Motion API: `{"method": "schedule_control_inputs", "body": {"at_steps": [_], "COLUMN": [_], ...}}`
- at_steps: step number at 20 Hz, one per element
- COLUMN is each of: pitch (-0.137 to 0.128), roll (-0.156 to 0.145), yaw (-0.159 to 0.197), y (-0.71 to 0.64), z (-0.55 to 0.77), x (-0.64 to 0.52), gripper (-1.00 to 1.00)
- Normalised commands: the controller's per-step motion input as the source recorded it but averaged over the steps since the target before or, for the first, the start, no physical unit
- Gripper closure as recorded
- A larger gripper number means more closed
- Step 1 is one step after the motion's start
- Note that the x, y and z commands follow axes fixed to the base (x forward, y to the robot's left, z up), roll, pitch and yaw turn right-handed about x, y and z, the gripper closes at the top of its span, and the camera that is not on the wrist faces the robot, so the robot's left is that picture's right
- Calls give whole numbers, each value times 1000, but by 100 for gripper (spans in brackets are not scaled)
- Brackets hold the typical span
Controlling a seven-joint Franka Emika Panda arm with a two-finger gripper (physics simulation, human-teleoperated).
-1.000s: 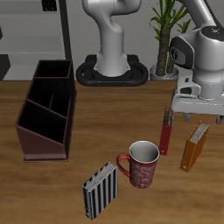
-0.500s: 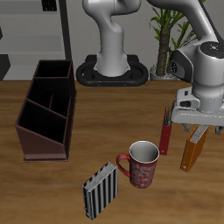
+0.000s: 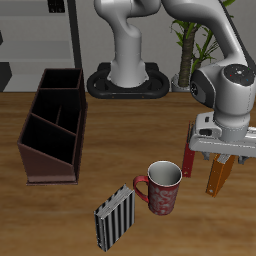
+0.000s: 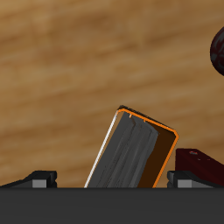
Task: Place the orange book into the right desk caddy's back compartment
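Observation:
The orange book [image 3: 217, 175] stands tilted on the table near the red book [image 3: 189, 157]. My gripper [image 3: 220, 155] is open just above it, with one finger on each side of its top and not touching it. In the wrist view the orange book [image 4: 131, 153] shows its pale page edges between my gripper's [image 4: 112, 179] two fingertips [image 4: 39, 178]. The right desk caddy [image 3: 50, 165], dark brown wood, stands far across the table. Its back compartment [image 3: 47, 140] is open and holds nothing.
A red patterned mug [image 3: 162, 187] stands beside the orange book, toward the table's middle; it also shows in the wrist view [image 4: 218, 48]. A black-and-white striped book [image 3: 115, 216] leans near the front edge. The red book [image 4: 199, 164] is close to one finger.
My gripper has come down and slightly forward over the orange book, so that its open fingers now straddle the book's top. The book has not moved.

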Motion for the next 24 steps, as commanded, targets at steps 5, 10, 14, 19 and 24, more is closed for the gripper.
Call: {"method": "schedule_control_inputs", "body": {"at_steps": [5, 10, 14, 19, 24], "pitch": [7, -30, -40, -84, -90], "roll": [-10, 3, 18, 47, 67], "yaw": [-25, -17, 4, -9, 37], "y": [-163, -69, 87, 148, 139], "z": [2, 253, 283, 683, 685], "x": [49, -53, -55, -336, -406], "gripper": [100, 100, 100, 100, 100]}}
